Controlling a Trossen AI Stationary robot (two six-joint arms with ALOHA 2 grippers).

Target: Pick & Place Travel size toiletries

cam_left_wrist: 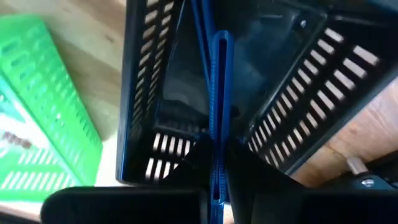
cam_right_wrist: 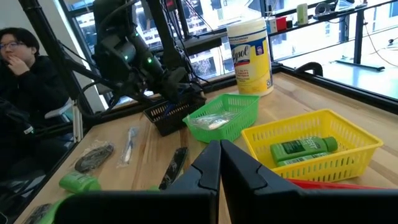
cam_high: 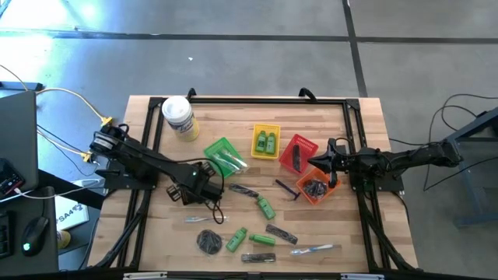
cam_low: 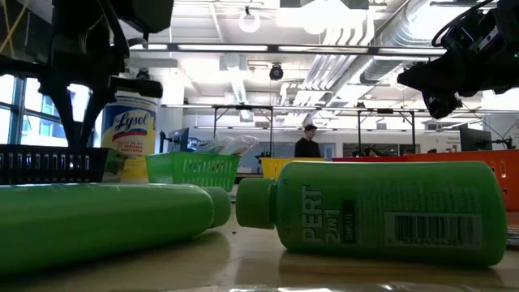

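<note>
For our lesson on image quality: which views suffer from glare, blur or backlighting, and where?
High view: a bright glare patch on the floor at top left. Low view: the nearest green bottle is blurred, and the arms are dark silhouettes against bright ceiling lights. Left wrist view: the black basket takes up the middle and right of the frame, soft and out of focus.
</note>
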